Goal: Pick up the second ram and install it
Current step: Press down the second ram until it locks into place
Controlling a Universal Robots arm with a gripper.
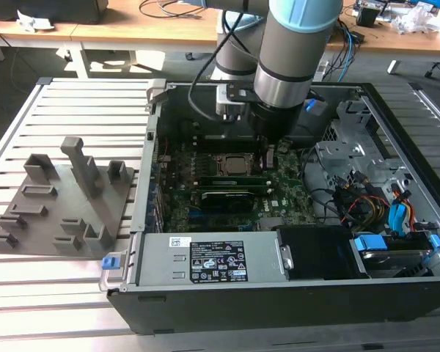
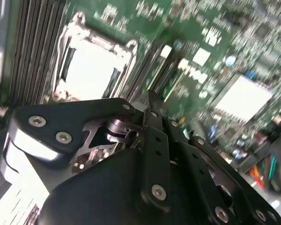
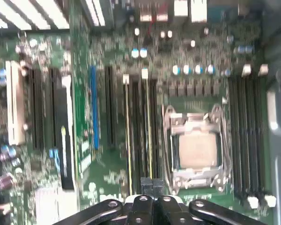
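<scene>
My gripper (image 1: 271, 150) is low inside the open computer case, over the green motherboard (image 1: 293, 187) next to the CPU socket (image 1: 231, 163). In the first wrist view its fingertips (image 3: 146, 183) are pressed together, shut, right over the end of a long thin green stick, the second ram (image 3: 149, 136). That stick stands on edge in a slot beside the CPU socket (image 3: 196, 150). Another such stick (image 3: 127, 140) stands two slots away. The exterior view shows the ram (image 1: 231, 179) as a green strip just in front of the socket. In the second wrist view the gripper (image 2: 152, 105) hangs above the board.
A grey plastic holder tray (image 1: 59, 198) lies on the slatted table at the exterior view's left. The case walls (image 1: 152, 139) surround the board. A power supply (image 1: 205, 257) lies along the near side, with cables and drive bays (image 1: 381, 213) at the exterior view's right.
</scene>
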